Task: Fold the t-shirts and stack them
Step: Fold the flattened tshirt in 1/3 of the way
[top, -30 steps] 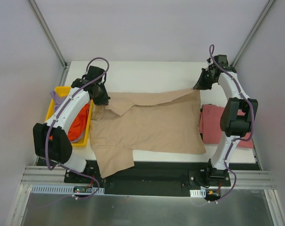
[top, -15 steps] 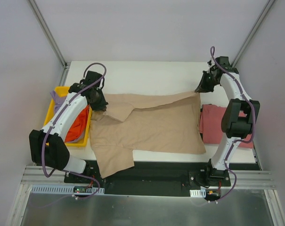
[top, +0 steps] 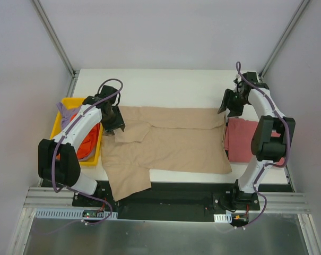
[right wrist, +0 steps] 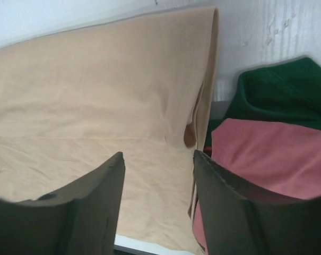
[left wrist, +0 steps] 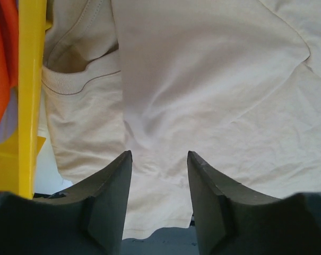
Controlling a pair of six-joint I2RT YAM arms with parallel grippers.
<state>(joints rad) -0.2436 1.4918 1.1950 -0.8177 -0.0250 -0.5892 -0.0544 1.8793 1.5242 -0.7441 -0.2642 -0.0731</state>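
A large tan t-shirt point(top: 176, 143) lies spread across the table, its far strip folded over toward me and one sleeve hanging over the near edge. My left gripper point(top: 116, 123) hovers open above its left end, with only tan cloth point(left wrist: 202, 79) below the empty jaws point(left wrist: 159, 159). My right gripper point(top: 227, 104) is open over the shirt's far right corner point(right wrist: 96, 95), nothing between the fingers point(right wrist: 158, 159). A folded dusty red t-shirt point(top: 240, 139) lies right of the tan one. An orange shirt point(top: 88, 144) and a lavender one point(top: 64, 110) sit in the bin.
The yellow plastic bin point(top: 58, 123) stands at the table's left edge, its wall point(left wrist: 32, 79) close beside my left gripper. A dark green cloth point(right wrist: 282, 90) lies behind the red shirt point(right wrist: 266, 154). Bare white tabletop point(top: 165, 87) stretches behind the tan shirt.
Both grippers carried the tan shirt's far edge toward me, laid it down as a flat fold, then opened and let go.
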